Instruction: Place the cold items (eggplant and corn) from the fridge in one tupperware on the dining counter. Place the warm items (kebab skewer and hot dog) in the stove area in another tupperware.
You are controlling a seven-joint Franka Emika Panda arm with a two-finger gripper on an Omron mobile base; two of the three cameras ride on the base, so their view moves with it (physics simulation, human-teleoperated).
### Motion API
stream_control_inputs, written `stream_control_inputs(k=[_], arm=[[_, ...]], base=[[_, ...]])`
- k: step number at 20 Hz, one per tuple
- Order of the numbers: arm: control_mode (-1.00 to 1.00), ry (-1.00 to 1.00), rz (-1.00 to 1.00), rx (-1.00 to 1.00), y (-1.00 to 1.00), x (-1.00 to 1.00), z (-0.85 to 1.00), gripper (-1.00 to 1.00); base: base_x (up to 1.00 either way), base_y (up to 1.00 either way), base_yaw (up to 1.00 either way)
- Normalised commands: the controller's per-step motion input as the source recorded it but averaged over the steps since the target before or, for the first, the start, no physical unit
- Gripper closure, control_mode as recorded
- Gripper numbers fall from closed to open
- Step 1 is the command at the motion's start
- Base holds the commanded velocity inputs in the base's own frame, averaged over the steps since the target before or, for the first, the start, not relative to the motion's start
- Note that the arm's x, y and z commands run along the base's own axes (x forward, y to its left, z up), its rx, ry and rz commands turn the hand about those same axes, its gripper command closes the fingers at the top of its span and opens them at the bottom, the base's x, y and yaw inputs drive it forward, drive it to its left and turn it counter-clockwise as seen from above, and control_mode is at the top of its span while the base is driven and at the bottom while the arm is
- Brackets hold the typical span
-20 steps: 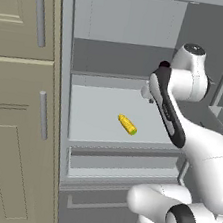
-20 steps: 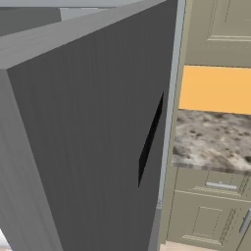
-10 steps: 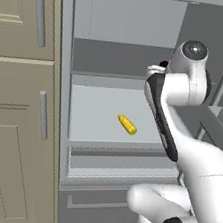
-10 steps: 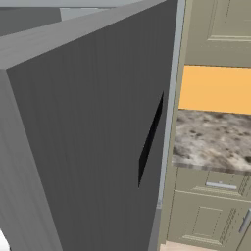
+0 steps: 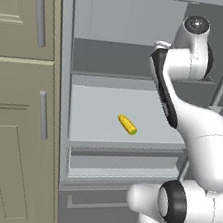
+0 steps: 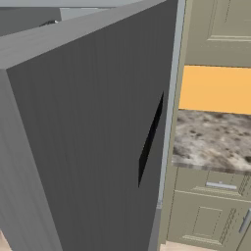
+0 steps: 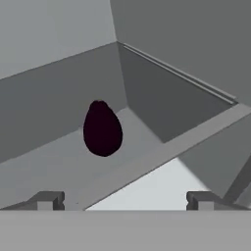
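Our jaws stand wide apart and empty; the eggplant point(image 7: 102, 128) lies ahead of them on the fridge shelf point(image 7: 44, 169), slightly left of centre, long axis upright in the hand view.

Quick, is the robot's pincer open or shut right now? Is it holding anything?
Pincer: open, holding nothing; the eggplant sits ahead of it on the fridge shelf.

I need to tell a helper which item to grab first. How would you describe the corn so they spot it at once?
Look into the open fridge beside the tall beige cabinets. On its wide light-grey shelf, above the drawer, lies the corn: a small yellow cob with a green tip, lying flat and alone. The eggplant is a dark, egg-shaped thing, seen from the hand camera.
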Motion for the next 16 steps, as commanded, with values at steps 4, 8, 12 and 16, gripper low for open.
stream_control_inputs(k=[4, 8, 12, 16], arm=[[-1.00, -0.01, 0.00, 0.03, -0.11, 0.82, -0.13, -1.00], [-1.00, 0.03, 0.00, -0.03, 0.00, 0.91, -0.31, -1.00], [-1.00, 0.07, 0.00, -0.02, -0.13, 0.73, -0.43, -1.00], [-1.00, 0.04, 0.00, 0.00, -0.37, 0.03, -0.21, -1.00]], base=[[0.00, 0.00, 0.00], [0.00, 0.00, 0.00], [0.00, 0.00, 0.00], [0.00, 0.00, 0.00]])
